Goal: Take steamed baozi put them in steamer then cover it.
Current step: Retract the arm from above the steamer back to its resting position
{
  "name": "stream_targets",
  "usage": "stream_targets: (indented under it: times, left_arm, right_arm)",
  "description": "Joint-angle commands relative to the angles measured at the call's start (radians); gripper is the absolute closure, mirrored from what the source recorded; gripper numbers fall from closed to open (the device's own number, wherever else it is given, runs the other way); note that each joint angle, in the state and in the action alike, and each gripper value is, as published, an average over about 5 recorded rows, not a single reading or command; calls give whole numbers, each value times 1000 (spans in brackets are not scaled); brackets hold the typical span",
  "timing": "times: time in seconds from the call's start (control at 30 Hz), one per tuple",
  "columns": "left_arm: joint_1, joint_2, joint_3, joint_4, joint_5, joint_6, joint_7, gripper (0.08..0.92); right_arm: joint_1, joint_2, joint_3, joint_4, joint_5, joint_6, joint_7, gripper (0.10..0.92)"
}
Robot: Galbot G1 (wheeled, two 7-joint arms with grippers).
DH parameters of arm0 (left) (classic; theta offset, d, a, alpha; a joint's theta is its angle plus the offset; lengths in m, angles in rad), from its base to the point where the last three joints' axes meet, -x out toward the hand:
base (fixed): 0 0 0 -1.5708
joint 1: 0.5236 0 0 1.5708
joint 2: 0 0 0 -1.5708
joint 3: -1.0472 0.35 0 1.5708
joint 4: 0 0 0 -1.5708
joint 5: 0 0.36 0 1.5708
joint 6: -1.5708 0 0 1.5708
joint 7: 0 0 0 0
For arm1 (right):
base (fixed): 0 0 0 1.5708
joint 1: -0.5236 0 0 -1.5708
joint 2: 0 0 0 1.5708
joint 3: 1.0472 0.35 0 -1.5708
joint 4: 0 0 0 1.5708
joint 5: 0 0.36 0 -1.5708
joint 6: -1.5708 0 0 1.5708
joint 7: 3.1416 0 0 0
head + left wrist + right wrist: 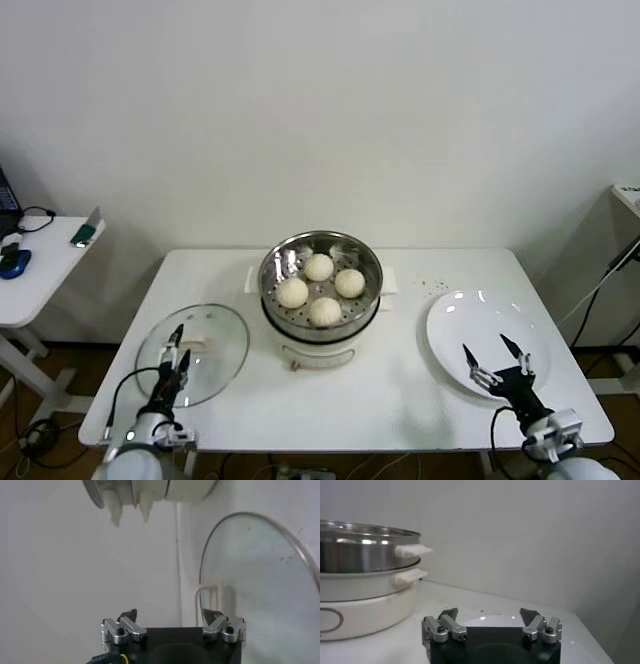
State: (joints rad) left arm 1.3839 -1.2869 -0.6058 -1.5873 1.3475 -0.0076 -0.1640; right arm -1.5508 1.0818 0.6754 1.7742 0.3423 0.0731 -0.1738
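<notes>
While my left gripper [178, 343] hovers spread over the round clear glass cover [193, 354] lying flat on the white table [380, 390], I count four smooth cream-white steamed baozi [319, 267] inside one shiny perforated steel steamer [321, 283] at table centre. My right gripper [492, 354] hangs spread above one empty flat white plate [487, 327].

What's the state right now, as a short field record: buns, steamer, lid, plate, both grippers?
baozi: four steamed baozi, all inside the steamer
steamer: steamer at table centre, uncovered
cover: cover lying flat on the table, left of the steamer, handle up
plate: white plate right of the steamer, nothing on it
left gripper: left gripper open, over the cover's near edge, not gripping it
right gripper: right gripper open, above the plate's near side
next: cover not yet on
</notes>
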Motion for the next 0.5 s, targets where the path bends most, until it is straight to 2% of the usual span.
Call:
stream_targets:
  times: [0.03, 0.5]
  left_arm:
    - [-122, -3, 8, 137, 46, -8, -27, 177]
    - [-206, -11, 18, 216, 29, -9, -52, 177]
  right_arm:
    - [-24, 17, 29, -19, -31, 9, -5, 203]
    - [-19, 20, 36, -51, -52, 29, -22, 203]
